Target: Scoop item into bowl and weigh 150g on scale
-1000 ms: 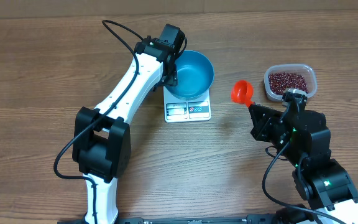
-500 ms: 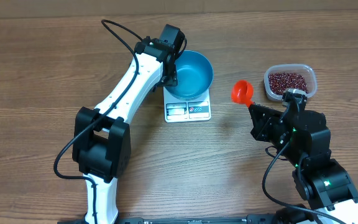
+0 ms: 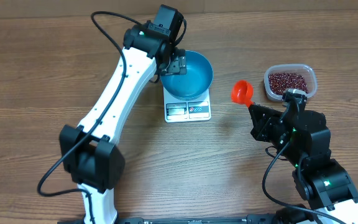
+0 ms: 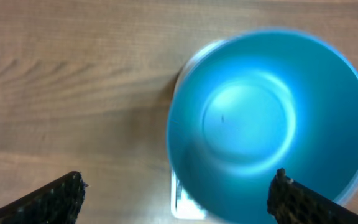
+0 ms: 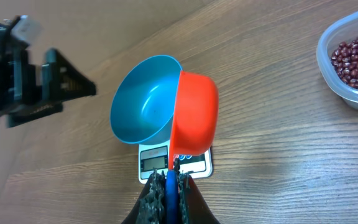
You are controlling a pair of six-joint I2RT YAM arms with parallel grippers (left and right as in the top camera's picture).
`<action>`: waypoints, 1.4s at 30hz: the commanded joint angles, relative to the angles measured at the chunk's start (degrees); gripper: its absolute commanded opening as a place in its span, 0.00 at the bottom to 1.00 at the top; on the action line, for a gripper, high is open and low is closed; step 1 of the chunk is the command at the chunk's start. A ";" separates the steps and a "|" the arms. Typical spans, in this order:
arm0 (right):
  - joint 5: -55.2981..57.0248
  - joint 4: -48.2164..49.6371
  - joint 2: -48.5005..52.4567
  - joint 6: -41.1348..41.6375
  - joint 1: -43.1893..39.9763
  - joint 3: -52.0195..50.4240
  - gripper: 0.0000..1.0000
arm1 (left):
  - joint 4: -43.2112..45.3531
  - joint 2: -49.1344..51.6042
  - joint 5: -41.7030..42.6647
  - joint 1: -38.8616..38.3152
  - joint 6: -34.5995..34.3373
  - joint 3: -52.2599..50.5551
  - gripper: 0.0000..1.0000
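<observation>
Sitting on the scale (image 3: 188, 111), bowl (image 3: 189, 74) awaits beans (image 3: 289, 81). Left hand (image 3: 174, 65) released beside it; right hand (image 5: 169, 180) grasps empty scoop (image 5: 194, 115).

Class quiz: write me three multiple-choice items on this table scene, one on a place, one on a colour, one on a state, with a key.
1. Where does the blue bowl stand? A on the white scale; B on a shelf; C on the floor.
2. What colour is the scoop in the right claw? A green; B orange-red; C black.
3. What state is the bowl in? A empty; B full of water; C upside down.
Key: 1 A, the scale's display shows below its rim; 2 B, plain from overhead; 3 A, its bare blue bottom shows.
</observation>
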 commanded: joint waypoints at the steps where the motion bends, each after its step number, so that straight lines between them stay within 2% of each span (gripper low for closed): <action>1: 0.17 0.00 -0.55 -0.26 -0.28 1.01 0.04 | -3.34 -2.29 2.36 -0.87 0.42 1.49 0.90; 7: 0.20 -0.68 -0.55 -0.26 -0.28 1.01 0.03 | -6.84 -2.47 3.54 -2.10 -1.09 1.46 0.84; 12: 0.59 -2.93 -0.55 -0.22 -0.46 1.01 0.04 | -6.86 -2.91 5.86 -2.97 -1.05 1.46 0.82; 15: 0.61 -4.11 -0.55 -0.20 -1.27 1.01 0.04 | -6.78 -2.95 6.25 -3.56 -1.03 1.46 0.78; 26: 0.57 -8.74 -0.55 -0.24 -8.31 1.01 0.04 | -6.56 -5.31 4.37 -9.14 -0.39 0.35 0.71; 34: 0.59 -10.19 -0.55 -0.31 -9.84 1.01 0.03 | 4.35 -14.49 4.37 -10.88 -0.20 -14.80 0.71; 42: 0.59 -10.21 -0.55 -0.31 -9.84 1.01 0.04 | 15.43 -19.10 4.13 -12.70 2.40 -31.19 0.54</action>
